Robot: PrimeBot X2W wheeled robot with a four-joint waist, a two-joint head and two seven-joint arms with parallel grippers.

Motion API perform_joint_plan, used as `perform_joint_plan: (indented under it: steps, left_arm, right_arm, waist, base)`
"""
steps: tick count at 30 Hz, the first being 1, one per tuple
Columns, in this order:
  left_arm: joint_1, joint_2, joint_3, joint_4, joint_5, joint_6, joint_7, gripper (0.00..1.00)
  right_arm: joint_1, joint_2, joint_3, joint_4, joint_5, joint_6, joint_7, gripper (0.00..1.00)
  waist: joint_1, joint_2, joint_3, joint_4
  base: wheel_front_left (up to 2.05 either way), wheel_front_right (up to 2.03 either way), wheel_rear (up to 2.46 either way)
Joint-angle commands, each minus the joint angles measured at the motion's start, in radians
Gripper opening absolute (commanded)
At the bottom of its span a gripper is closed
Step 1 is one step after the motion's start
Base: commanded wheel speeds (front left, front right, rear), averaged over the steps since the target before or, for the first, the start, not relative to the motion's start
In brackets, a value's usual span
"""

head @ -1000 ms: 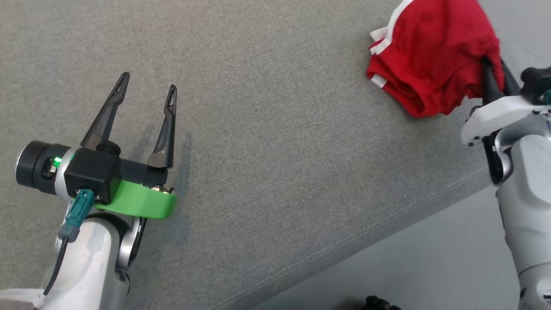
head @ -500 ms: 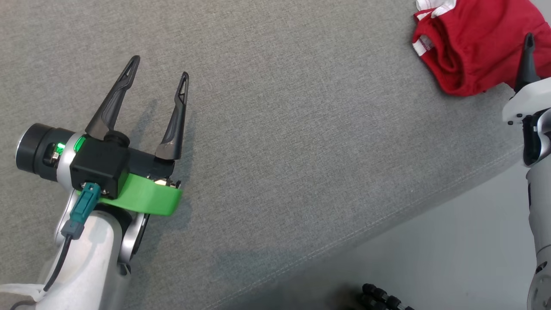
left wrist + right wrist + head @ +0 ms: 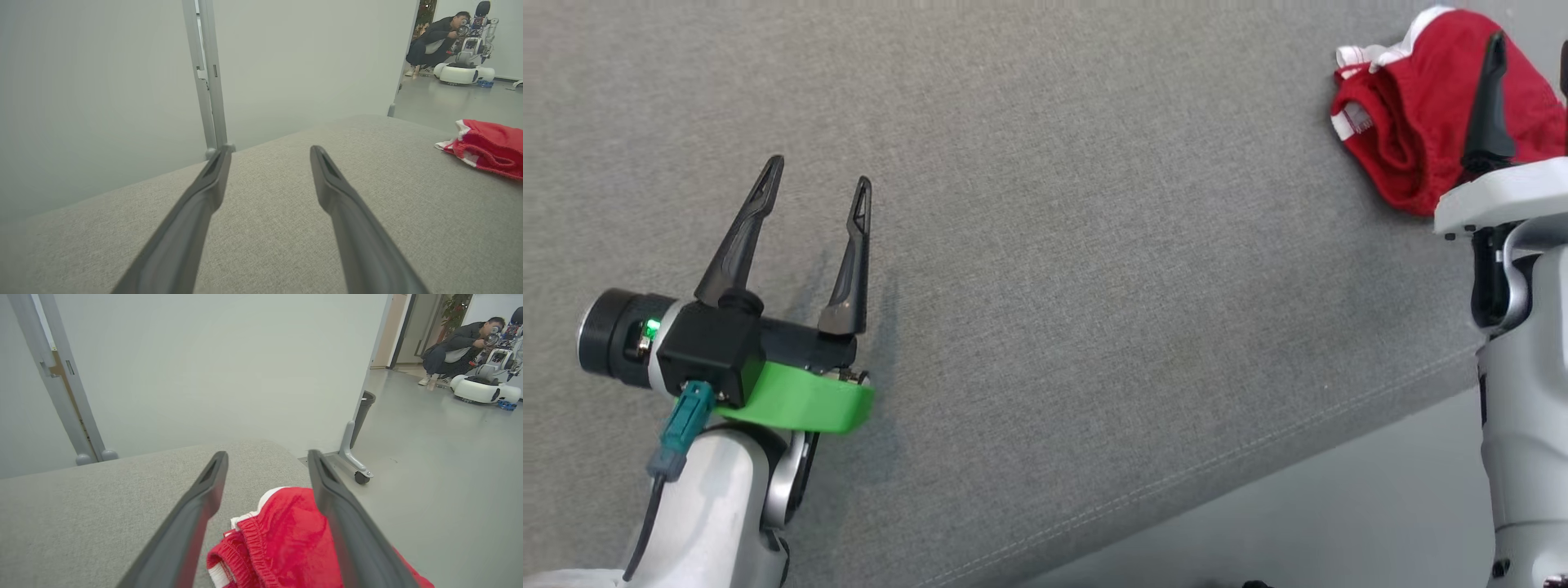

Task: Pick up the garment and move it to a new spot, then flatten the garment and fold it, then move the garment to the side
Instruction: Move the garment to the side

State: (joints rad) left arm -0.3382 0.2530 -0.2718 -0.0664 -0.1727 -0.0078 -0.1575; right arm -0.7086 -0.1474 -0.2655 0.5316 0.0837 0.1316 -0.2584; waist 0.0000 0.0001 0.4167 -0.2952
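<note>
Nearest, the right gripper (image 3: 266, 454) has its two dark fingers spread wide, and nothing is clamped between them. The garment (image 3: 286, 539), red shorts with white trim, lies directly under this gripper. In the right wrist view its cloth shows in the gap between the fingers; whether a finger touches the cloth I cannot tell. The left gripper (image 3: 820, 170) also stands with fingers apart and empty, above bare fabric. From it the garment is well apart, to its right and a little forward. So the right arm is clearly the nearer one. I judge that it has just let go of the garment and is moving away from it.

The garment is folded into a compact bundle, so I cannot give a sure long axis. In the head view its elastic opening with the white edge turns toward the robot's left. It is already folded and has been moved to the side.

It rests on a grey woven cushion (image 3: 1094, 286), near its right end. Beyond come a smooth grey floor (image 3: 429, 457) and a pale partition (image 3: 204, 367) on a caster (image 3: 359, 477). Far behind, a crouching person (image 3: 449, 351) is beside another robot (image 3: 486, 388).
</note>
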Motion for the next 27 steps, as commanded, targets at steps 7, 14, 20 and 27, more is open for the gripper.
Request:
perform_joint_plan:
  steps: [7, 14, 20, 27]
  left_arm:
    - [0.072, -0.022, 0.031, 0.034, -0.037, 0.040, -0.050, 1.00]
    - [0.129, -0.038, 0.059, 0.055, -0.064, 0.070, -0.080, 1.00]
    - [0.180, -0.049, 0.065, 0.070, -0.080, 0.080, -0.092, 1.00]
    - [0.233, -0.043, 0.074, 0.094, -0.091, 0.086, -0.100, 1.00]
  right_arm:
    - [0.170, 0.016, 0.128, -0.223, 0.073, -0.002, -0.006, 1.00]
    - [0.280, 0.031, 0.237, -0.315, 0.089, -0.002, -0.006, 1.00]
    - [0.370, 0.048, 0.273, -0.334, 0.092, -0.002, 0.011, 1.00]
    - [0.478, 0.071, 0.272, -0.359, 0.068, -0.002, 0.032, 1.00]
  waist:
    - [0.0000, -0.0001, -0.131, 0.141]
    - [0.0000, -0.0001, -0.188, 0.234]
    - [0.0000, -0.0001, -0.239, 0.296]
    - [0.0000, -0.0001, -0.295, 0.314]
  base:
    - [0.00, 0.00, 0.00]
    - [0.00, 0.00, 0.00]
    - [0.00, 0.00, 0.00]
    - [0.00, 0.00, 0.00]
